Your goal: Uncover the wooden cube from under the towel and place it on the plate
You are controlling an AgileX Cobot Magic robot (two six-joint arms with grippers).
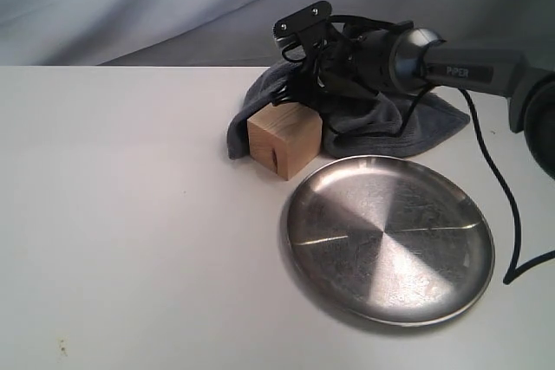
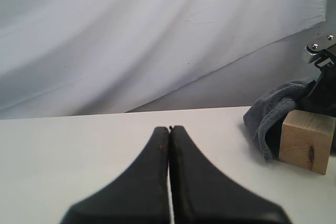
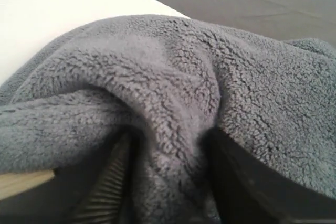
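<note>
Item one, the wooden cube (image 1: 284, 140): it sits on the table (image 1: 130, 214) with its top and two side faces exposed, a narrow dark slot on one face. It is just beside the far-left rim of the plate (image 1: 390, 240); I cannot tell whether they touch. I judge it rigid, fairly light and not fragile. The grain is dry, so the pads should bite well. The best hold is across two opposite flat faces, taken from above.

Item two, the towel (image 1: 390, 123): soft, limp and fluffy, heaped behind the cube, with one hem hanging down along its left side. It may snag on a corner of the cube.

Item three, the right gripper (image 3: 173, 182): its jaws are opening around a thick fold of towel — a sliver of the cube shows just beside one finger (image 3: 110, 187).

Item four, the left gripper (image 2: 169, 129): jaws pressed together, holding nothing, well apart from the cube.

Container: the plate is empty — a shiny, shallow dish, and I judge it slippery enough that the cube needs a flat set-down.
</note>
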